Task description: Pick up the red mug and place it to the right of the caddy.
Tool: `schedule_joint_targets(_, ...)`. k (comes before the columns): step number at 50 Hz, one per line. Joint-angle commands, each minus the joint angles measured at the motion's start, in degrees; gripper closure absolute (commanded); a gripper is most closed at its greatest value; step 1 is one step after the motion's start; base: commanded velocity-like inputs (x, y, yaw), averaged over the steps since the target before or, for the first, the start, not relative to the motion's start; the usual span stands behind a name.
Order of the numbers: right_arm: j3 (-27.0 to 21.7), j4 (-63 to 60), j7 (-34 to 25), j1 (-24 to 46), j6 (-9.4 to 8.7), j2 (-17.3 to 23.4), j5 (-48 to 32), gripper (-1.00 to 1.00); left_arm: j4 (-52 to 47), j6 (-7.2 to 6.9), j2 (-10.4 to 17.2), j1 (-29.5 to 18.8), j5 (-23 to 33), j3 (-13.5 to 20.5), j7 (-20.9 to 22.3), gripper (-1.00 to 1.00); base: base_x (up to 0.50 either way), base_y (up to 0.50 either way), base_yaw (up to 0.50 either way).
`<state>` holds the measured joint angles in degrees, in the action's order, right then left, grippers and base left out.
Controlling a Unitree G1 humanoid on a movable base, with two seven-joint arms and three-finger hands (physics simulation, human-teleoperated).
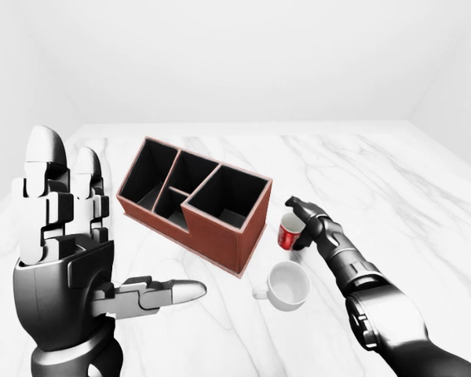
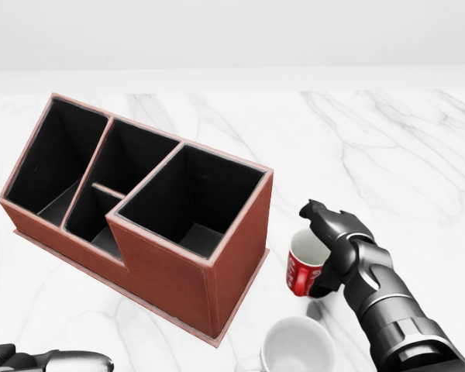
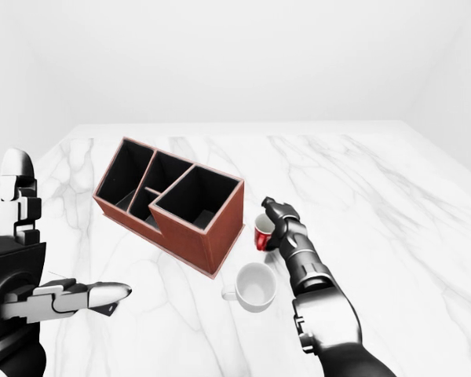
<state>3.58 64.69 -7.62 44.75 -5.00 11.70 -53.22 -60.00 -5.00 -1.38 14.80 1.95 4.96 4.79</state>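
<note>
The red mug (image 2: 304, 266) stands upright on the marble table (image 2: 387, 155), just right of the red-brown caddy (image 2: 182, 275). The caddy has several black-lined compartments, all without contents. My right hand (image 2: 331, 249) comes in from the lower right of the head view and wraps the mug's right side, with fingers over the rim and the thumb low on the wall. My left hand (image 1: 102, 228) is raised at the left of the left-eye view, fingers straight and spread, holding nothing.
A white mug (image 2: 294, 347) sits on the table just below the red mug and close to my right forearm, at the bottom edge of the head view. The table's far edge meets a plain white wall (image 2: 232, 31).
</note>
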Motion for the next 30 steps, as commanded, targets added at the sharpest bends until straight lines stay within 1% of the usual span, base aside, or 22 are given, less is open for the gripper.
schedule_joint_targets(1, 0.32, 4.45, 1.15, 0.78, 0.0, 0.31, -1.93, -1.0, 4.08, 0.0, -0.16, -1.55, 0.27, -0.17, -1.02, -1.0, 0.0, 0.0, 0.0)
schedule_joint_targets(4, 0.37, 3.62, 0.6, 0.19, 0.0, 0.26, -1.92, -1.0, 4.28, 0.0, -0.2, -1.64, 0.05, 0.12, -0.96, -1.0, 0.0, 0.0, 0.0)
schedule_joint_targets(7, 0.45, 2.98, 0.13, -0.06, 0.0, 0.45, -2.12, -1.0, 4.28, 0.0, -0.18, -1.48, 0.44, -0.46, -1.14, -1.0, 0.0, 0.0, 0.0)
schedule_joint_targets(10, 0.38, 1.48, -0.99, -0.53, 0.0, 1.14, -2.46, -1.0, 4.08, 0.0, -0.13, -1.72, 0.23, -0.2, -1.09, -1.0, 0.0, 0.0, 0.0)
schedule_joint_targets(14, 0.11, -3.04, -4.05, -1.74, 0.0, 2.51, -3.46, -1.0, 4.47, 0.0, -0.15, -1.42, 0.52, -0.81, -1.28, -1.0, 0.0, 0.0, 0.0)
schedule_joint_targets(18, -1.34, -12.34, -10.87, -2.46, 0.0, 4.99, -5.02, -1.0, 4.7, 0.0, -0.08, -1.34, 0.69, -1.21, -1.41, -1.0, 0.0, 0.0, 0.0)
schedule_joint_targets(19, -1.72, -13.51, -11.83, -2.52, 0.0, 5.28, -5.4, -1.0, 4.94, 0.0, -0.08, -1.18, 0.72, -1.33, -1.43, -1.0, 0.0, 0.0, 0.0)
schedule_joint_targets(20, -2.37, -14.47, -12.69, -2.2, 0.0, 5.83, -5.49, -1.0, 6.66, 0.0, -0.27, -0.01, 0.78, -1.66, -1.41, -1.0, 0.0, 0.0, 0.0)
schedule_joint_targets(21, -3.0, -15.92, -13.83, -1.7, 0.0, 6.87, -5.81, -1.0, 6.36, 0.0, -0.18, 0.0, 0.86, -1.8, -1.46, -1.0, 0.0, 0.0, 0.0)
schedule_joint_targets(23, -3.81, -16.44, -14.63, -1.12, 0.0, 7.6, -5.88, -1.0, 4.71, 0.0, 0.06, -1.24, 0.68, -1.42, -1.49, -1.0, 0.0, 0.0, 0.0)
schedule_joint_targets(30, -5.92, -16.19, -16.73, 2.42, 0.0, 11.49, -5.05, -1.0, 5.79, 0.0, 0.13, -1.22, 1.04, -1.96, -1.71, -1.0, 0.0, 0.0, 0.0)
